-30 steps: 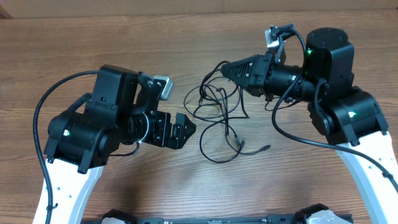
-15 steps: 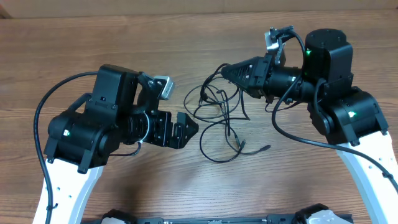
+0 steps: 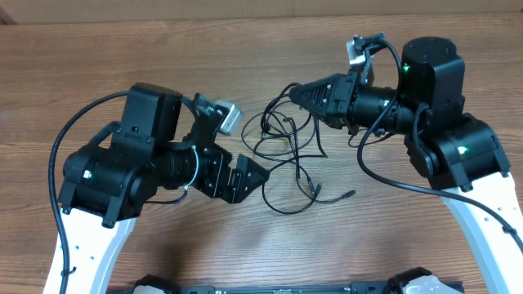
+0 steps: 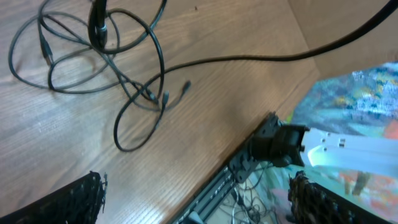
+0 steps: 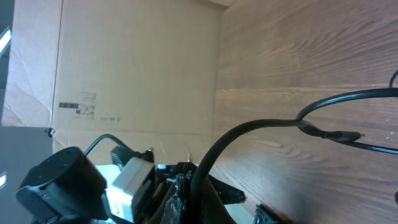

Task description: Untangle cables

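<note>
The cables [image 3: 286, 147] lie as a loose tangle of thin black loops on the wooden table, between the two arms. My right gripper [image 3: 297, 92] is at the tangle's upper right, shut on one strand. In the right wrist view that cable [image 5: 249, 129] arcs up out of my shut right gripper [image 5: 196, 186] to a small plug [image 5: 343, 134]. My left gripper [image 3: 243, 175] stands open just left of the tangle, touching nothing. In the left wrist view the cables [image 4: 93, 59] lie ahead at the upper left, with my open left gripper [image 4: 199, 205] empty and its fingers [image 4: 74, 199] far apart.
A black cable of the tangle crosses the left wrist view at the upper right. The table's front edge and a metal rail [image 4: 249, 163] run close on the right there. A cardboard wall [image 5: 124, 68] borders the table's far side.
My left gripper has shifted right toward the tangle and turned a little. The right gripper and the cables have stayed put.
</note>
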Controlling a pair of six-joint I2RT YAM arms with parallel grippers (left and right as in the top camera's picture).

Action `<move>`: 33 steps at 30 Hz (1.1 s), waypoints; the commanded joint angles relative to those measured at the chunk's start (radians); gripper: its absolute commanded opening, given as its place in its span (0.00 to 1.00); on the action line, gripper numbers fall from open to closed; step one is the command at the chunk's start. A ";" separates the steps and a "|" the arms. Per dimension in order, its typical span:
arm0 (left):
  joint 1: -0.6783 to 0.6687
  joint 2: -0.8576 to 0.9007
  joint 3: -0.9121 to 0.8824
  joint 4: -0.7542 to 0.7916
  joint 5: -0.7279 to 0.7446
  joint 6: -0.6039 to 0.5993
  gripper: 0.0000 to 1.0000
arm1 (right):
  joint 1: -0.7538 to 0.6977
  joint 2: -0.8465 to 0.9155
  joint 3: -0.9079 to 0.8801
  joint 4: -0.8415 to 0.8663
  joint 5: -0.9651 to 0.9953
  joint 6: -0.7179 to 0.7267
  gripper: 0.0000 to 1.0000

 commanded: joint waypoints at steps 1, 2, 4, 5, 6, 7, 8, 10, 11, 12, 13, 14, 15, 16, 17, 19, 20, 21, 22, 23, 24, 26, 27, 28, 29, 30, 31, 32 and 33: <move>-0.007 -0.002 0.006 -0.015 0.026 0.072 0.96 | 0.005 -0.007 0.014 0.009 -0.050 0.014 0.04; -0.007 -0.002 0.006 -0.013 0.026 0.072 0.96 | 0.005 -0.007 0.014 0.007 -0.051 0.014 0.04; -0.007 -0.002 0.006 -0.006 0.026 0.073 0.95 | 0.005 -0.007 0.014 0.007 -0.051 0.014 0.04; -0.008 -0.002 0.006 -0.002 0.027 0.091 0.95 | 0.005 -0.007 0.014 0.007 -0.051 0.014 0.04; -0.008 -0.002 0.006 0.001 0.029 0.109 0.95 | 0.005 -0.007 0.014 0.007 -0.051 0.014 0.04; -0.008 -0.002 0.006 0.001 0.029 0.126 0.95 | 0.005 -0.007 0.014 0.006 -0.051 0.014 0.04; -0.008 -0.002 0.006 0.000 0.029 0.136 0.95 | 0.005 -0.007 0.014 0.006 -0.051 0.014 0.04; -0.008 -0.002 0.006 0.001 0.026 0.143 0.96 | 0.005 -0.007 0.014 0.008 -0.048 0.014 0.04; -0.007 -0.002 0.006 0.001 0.024 0.142 0.97 | 0.005 -0.007 0.014 0.008 -0.041 0.014 0.04; -0.007 -0.002 0.006 0.000 0.020 0.142 0.98 | 0.005 -0.007 0.014 0.010 -0.029 0.014 0.04; -0.008 -0.002 0.006 0.000 0.019 0.142 0.98 | 0.005 -0.007 0.014 0.017 -0.019 0.014 0.04; -0.007 -0.002 0.006 -0.001 0.019 0.141 0.98 | 0.005 -0.007 0.014 0.029 -0.014 0.014 0.05; -0.008 -0.002 0.006 -0.003 0.018 0.142 0.98 | 0.005 -0.007 0.014 0.043 -0.013 0.014 0.05; -0.007 -0.002 0.006 -0.005 0.017 0.142 0.99 | 0.005 -0.007 0.014 0.058 -0.013 0.014 0.05; -0.007 -0.002 0.006 -0.006 0.010 0.142 1.00 | 0.005 -0.007 0.014 0.074 -0.013 0.014 0.05; -0.007 -0.002 0.006 -0.008 -0.010 0.142 1.00 | 0.005 -0.007 0.014 0.088 -0.013 0.014 0.04; -0.007 -0.002 0.006 -0.011 -0.013 0.142 1.00 | 0.005 -0.007 0.014 0.091 -0.013 0.014 0.04; -0.007 -0.001 0.006 -0.015 -0.014 0.142 1.00 | 0.005 -0.007 0.014 0.090 -0.013 0.014 0.04; -0.007 -0.002 0.006 -0.016 -0.017 0.142 1.00 | 0.005 -0.007 0.014 0.090 -0.014 0.014 0.04; -0.007 -0.001 0.006 -0.016 -0.024 0.142 1.00 | 0.005 -0.007 0.014 0.090 -0.017 0.014 0.04; -0.007 -0.002 0.006 -0.016 -0.033 0.142 1.00 | 0.005 -0.007 0.014 0.090 -0.020 0.014 0.04; -0.007 -0.001 0.006 -0.015 -0.033 0.141 1.00 | 0.005 -0.007 0.014 0.090 -0.024 0.014 0.04; -0.007 -0.001 0.006 -0.014 -0.033 0.140 1.00 | 0.005 -0.007 0.014 0.090 -0.024 0.014 0.04; -0.007 0.000 0.006 -0.014 -0.034 0.141 1.00 | 0.005 -0.007 0.014 0.090 -0.024 0.014 0.04; -0.007 0.001 0.006 -0.014 -0.034 0.141 0.99 | 0.005 -0.007 0.014 0.090 -0.024 0.015 0.04; -0.007 0.001 0.006 -0.014 -0.033 0.140 1.00 | 0.005 -0.007 0.014 0.090 -0.025 0.018 0.04; -0.007 0.002 0.006 -0.015 -0.034 0.140 1.00 | 0.005 -0.007 0.014 0.089 -0.029 0.018 0.04; -0.007 0.003 0.006 -0.015 -0.033 0.140 1.00 | 0.005 -0.007 0.014 0.089 -0.035 0.018 0.04; -0.007 0.003 0.006 -0.014 -0.033 0.140 1.00 | 0.005 -0.007 0.014 0.089 -0.045 0.018 0.04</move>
